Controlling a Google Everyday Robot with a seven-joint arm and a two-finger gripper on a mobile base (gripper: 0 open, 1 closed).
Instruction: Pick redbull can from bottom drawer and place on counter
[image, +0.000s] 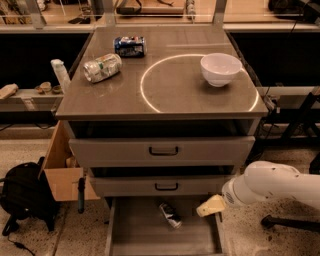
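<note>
The redbull can (170, 215) lies on its side on the grey floor of the bottom drawer (145, 237), which is pulled out, near the back and about mid-width. The hand (211, 205) hangs just to the can's right, at the drawer's right wall, apart from the can and holding nothing; I cannot tell how far open it is. The white arm (280, 182) reaches in from the right. Above are 2 closed drawer fronts (162, 150). The bench (170, 97) carries a white bowl (220, 68), a dented silver-green can (102, 67) and a dark blue can (130, 46).
</note>
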